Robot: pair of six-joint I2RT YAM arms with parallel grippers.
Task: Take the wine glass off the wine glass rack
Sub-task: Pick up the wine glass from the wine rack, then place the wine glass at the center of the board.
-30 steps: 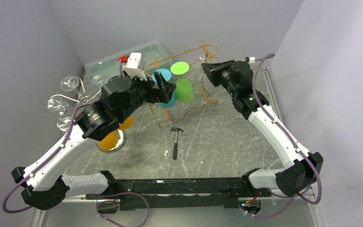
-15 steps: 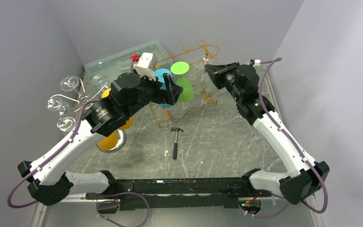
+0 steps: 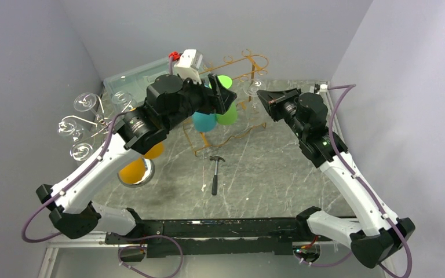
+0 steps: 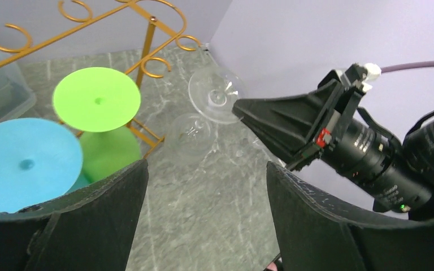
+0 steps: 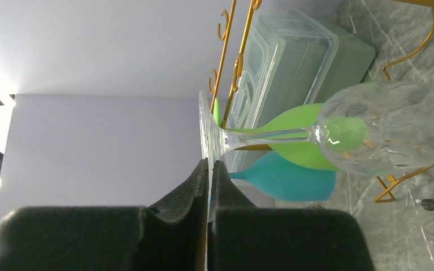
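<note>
wine glass [image 5: 373, 135] pinched by right gripper [image 5: 211, 165]

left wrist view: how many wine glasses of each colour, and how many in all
green wine glass: 1
blue wine glass: 1
clear wine glass: 1
total: 3

Both arms reach the gold wine glass rack [image 3: 232, 137] at the far side. The left gripper [image 3: 223, 91] is over the green glass [image 3: 228, 116] and blue glass [image 3: 204, 120], and the right gripper [image 3: 262, 94] is at the clear wine glass [image 3: 250, 88]. A hammer [image 3: 215, 172] lies nearer.
</note>
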